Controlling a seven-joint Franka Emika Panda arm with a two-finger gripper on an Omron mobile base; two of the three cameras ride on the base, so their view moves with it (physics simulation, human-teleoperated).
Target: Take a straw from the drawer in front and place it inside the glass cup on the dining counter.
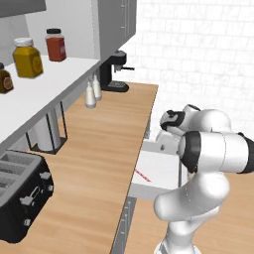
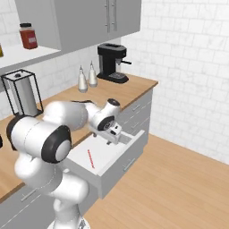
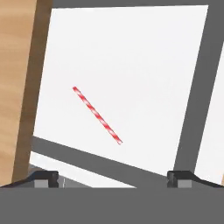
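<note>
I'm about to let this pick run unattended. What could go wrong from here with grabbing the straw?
1. The straw is pencil-thin and lies flat on the drawer floor, so the fingertips may scrape the bottom or close over it without catching it.
2. It lies diagonally across the hand view, so the open gripper may need to rotate first.
3. The hand hangs near the drawer's walls and might clip one going down.
</note>
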